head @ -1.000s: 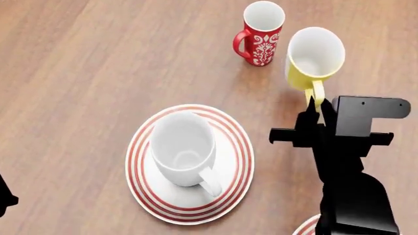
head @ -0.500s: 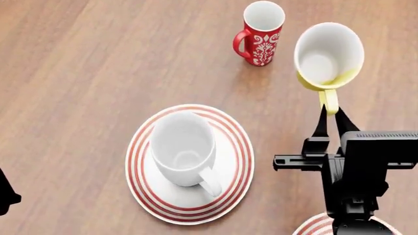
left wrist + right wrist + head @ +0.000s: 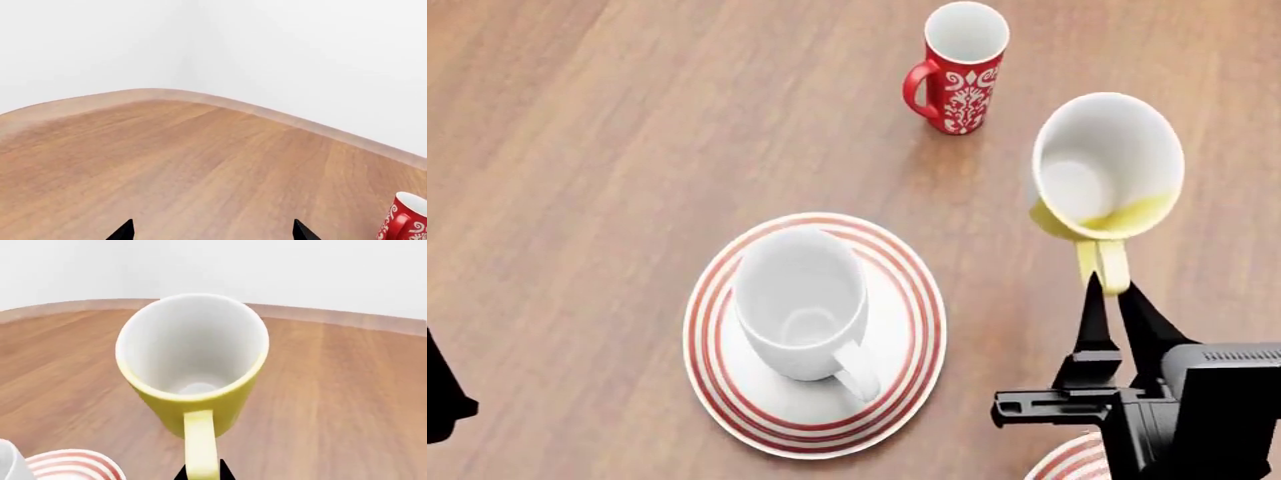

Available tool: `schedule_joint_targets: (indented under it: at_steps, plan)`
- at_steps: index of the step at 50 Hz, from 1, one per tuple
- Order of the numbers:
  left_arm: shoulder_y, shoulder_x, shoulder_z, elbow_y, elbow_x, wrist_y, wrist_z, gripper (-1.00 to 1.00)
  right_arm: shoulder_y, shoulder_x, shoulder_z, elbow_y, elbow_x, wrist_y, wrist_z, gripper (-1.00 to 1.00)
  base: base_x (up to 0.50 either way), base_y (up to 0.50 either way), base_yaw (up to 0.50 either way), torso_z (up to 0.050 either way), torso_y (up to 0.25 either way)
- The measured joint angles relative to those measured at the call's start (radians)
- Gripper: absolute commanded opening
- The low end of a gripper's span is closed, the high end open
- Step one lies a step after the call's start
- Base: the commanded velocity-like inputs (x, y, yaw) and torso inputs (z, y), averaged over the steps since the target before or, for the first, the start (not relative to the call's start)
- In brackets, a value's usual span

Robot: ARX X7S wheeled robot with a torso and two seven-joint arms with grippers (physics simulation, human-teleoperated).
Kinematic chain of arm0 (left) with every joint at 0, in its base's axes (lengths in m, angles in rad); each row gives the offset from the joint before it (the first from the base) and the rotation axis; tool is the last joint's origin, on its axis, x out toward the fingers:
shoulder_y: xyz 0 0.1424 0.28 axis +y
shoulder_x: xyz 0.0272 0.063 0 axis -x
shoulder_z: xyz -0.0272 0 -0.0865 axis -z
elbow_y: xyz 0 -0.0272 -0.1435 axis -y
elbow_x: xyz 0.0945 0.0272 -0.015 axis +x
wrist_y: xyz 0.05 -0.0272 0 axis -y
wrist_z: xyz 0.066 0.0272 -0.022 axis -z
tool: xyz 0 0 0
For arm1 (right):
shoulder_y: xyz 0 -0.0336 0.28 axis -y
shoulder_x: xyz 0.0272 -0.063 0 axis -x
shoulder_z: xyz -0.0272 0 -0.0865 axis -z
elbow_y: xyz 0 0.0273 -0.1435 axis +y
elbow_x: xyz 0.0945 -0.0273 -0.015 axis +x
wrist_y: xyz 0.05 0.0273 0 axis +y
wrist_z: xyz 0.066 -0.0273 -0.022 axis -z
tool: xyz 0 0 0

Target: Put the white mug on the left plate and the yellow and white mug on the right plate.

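The white mug (image 3: 801, 305) stands upright on the left plate (image 3: 714, 385), handle toward me. My right gripper (image 3: 1108, 290) is shut on the handle of the yellow and white mug (image 3: 1108, 165), which hangs tilted with its white inside facing the head camera. In the right wrist view the yellow and white mug (image 3: 193, 365) fills the middle, its handle pinched in the right gripper (image 3: 202, 474). Only a sliver of the right plate (image 3: 1068, 462) shows at the bottom edge, beside the right arm. My left gripper (image 3: 212, 232) is open over bare wood, holding nothing.
A red mug (image 3: 964, 70) with white ornaments stands upright at the back, left of the yellow and white mug, and also shows as the red mug (image 3: 403, 220) in the left wrist view. The wooden table's rounded edge (image 3: 200, 97) meets a white wall.
My right gripper has drawn back toward me with the yellow and white mug in it. The mug now sits nearer the right plate and tips more. The white mug and left plate stayed put.
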Motion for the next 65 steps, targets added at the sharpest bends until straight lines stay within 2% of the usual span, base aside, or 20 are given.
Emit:
schedule_joint_targets:
  at_steps: [14, 31, 37, 49, 65]
  plan:
    - [-0.003, -0.004, -0.001, 0.017, -0.008, -0.011, -0.016, 1.00, -0.154, 0.088, 0.057, -0.259, 0.095, 0.209, 0.052, -1.00, 0.00, 0.00, 0.00, 0.000, 0.000]
    - [-0.013, 0.003, 0.018, 0.026, 0.001, -0.021, -0.033, 1.00, -0.415, 0.182, 0.269, -0.567, 0.220, 0.363, 0.101, -1.00, 0.00, 0.00, 0.00, 0.000, 0.000]
    - [-0.015, 0.003, 0.022, 0.027, 0.001, -0.022, -0.036, 1.00, -0.532, 0.175, 0.348, -0.630, 0.232, 0.338, 0.080, -1.00, 0.00, 0.00, 0.00, 0.000, 0.003]
    - [-0.021, 0.002, 0.026, 0.025, 0.000, -0.023, -0.037, 1.00, -0.752, 0.095, 0.484, -0.686, 0.238, 0.205, -0.006, -1.00, 0.00, 0.00, 0.00, 0.000, 0.000]
    - [-0.023, -0.003, 0.027, 0.023, -0.005, -0.020, -0.037, 1.00, -0.936, -0.028, 0.531, -0.673, 0.182, 0.032, -0.124, -1.00, 0.00, 0.00, 0.00, 0.000, 0.000]
